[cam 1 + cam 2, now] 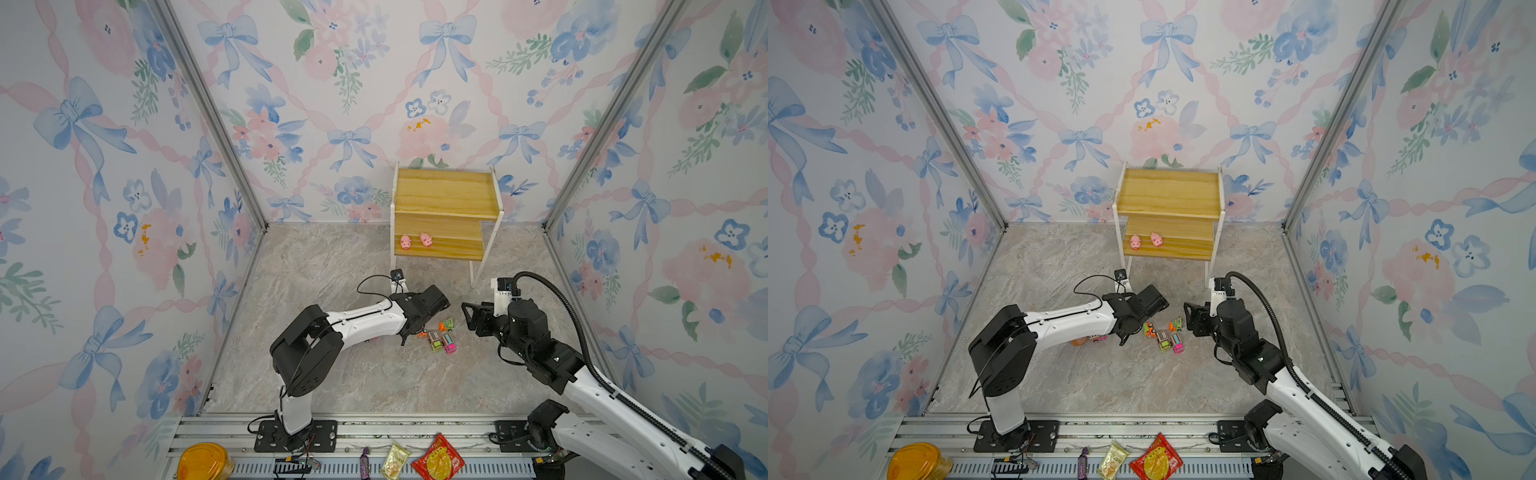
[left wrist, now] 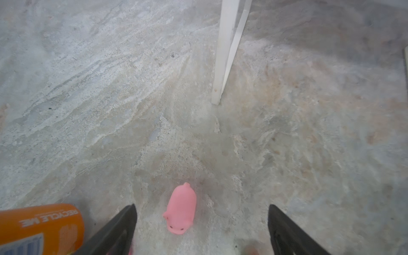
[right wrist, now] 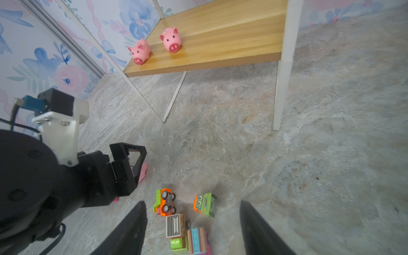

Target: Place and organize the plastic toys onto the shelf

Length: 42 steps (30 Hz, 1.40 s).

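Left gripper [image 2: 201, 207] is sitting low over the floor [image 2: 88, 88], jaws spread wide, pinching nothing. Third pig [image 2: 181, 209] is lying between the fingers, touching neither and nearer one than the other. Risk: closing off-centre is likely shoving the pig sideways or popping it out, since it's looking small, rounded and soft. Orange soda can [image 2: 39, 225] is sitting just beside that gripper (can't tell if upright), so a sideways correction is risking a knock. Right gripper [image 3: 192, 203] is hovering over the truck cluster, jaws apart, holding nothing. Four trucks are bunching there: orange-green truck [image 3: 165, 201] tipped on its side, green truck [image 3: 205, 204], striped truck [image 3: 176, 227] and pink-blue truck [image 3: 198, 240], the last two touching. Wheels mean a grazed truck is rolling away, and tight packing means a finger is dragging a neighbour. Fifth truck [image 1: 1099, 338] is mostly hiding under the left arm. Both arms are working one patch, near each other, so a clash is possible. Shelf leg [image 2: 223, 55] is standing near the lift path. Shelf [image 1: 446, 191]: upper board is sitting bare. Lower board [image 1: 455, 247] is carrying first pig [image 1: 405, 242] and second pig [image 1: 426, 240], upright, side by side, toward its left in both top views. Setting the third beside them is risking toppling both.
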Tool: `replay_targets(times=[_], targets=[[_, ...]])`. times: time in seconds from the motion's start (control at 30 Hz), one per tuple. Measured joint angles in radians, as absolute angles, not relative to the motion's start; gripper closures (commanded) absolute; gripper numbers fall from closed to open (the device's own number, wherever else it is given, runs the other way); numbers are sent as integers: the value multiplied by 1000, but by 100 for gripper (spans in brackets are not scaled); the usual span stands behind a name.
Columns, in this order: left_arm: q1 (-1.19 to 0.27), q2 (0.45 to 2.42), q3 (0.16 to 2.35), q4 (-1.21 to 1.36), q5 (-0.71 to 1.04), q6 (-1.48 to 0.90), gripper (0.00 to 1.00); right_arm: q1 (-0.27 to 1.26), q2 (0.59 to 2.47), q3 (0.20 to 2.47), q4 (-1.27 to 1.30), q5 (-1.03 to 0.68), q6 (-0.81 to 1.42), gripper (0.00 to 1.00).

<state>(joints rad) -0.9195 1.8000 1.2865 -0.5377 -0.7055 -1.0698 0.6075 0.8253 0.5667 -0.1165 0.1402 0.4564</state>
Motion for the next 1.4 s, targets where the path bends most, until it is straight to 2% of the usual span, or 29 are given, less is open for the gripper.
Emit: replay_targets(times=[0.37,0.57,0.67,0.97,1.2,1.4], targets=[[-684,1497,1253,-519,-461,-786,2,824,981,636,-76,299,427,20],[-398,1357,1252,-509,-295,-666,2,962,1196,722,-9,406,454,24],[-313,1330,1237,-497,-249,-632,2,1017,1349,800,23,447,496,25],[-239,1261,1062,-422,-157,-592,2,1129,1739,1034,62,566,630,30],[-220,1245,1016,-364,-62,-586,2,1133,1901,1126,72,607,678,32],[-202,1245,1008,-334,-6,-587,2,1122,1952,1160,70,614,700,37]])
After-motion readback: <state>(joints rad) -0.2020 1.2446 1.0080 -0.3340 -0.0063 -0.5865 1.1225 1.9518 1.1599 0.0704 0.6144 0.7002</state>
